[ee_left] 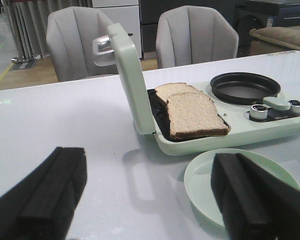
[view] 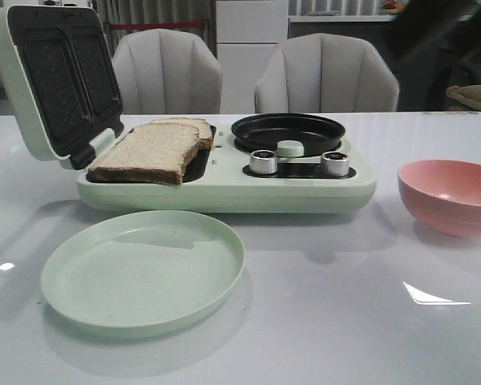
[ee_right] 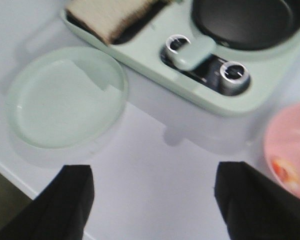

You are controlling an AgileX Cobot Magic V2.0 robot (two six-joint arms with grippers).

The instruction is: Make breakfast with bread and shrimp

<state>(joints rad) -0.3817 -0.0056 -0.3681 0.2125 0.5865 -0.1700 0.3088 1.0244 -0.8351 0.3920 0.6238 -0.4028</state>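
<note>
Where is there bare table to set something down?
Bare patches: between the green plate and the pink bowl, in front of the breakfast maker. Also left of its raised lid. Crowded: where the plate nears the maker.

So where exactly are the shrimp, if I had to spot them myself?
Start at the big mint-green breakfast maker in the middle of the table. To its right stands a pink bowl, the only pink dish there. The shrimp lie inside it: small orange-pink pieces, seen only from the right wrist camera, unlike the empty green plate.
</note>
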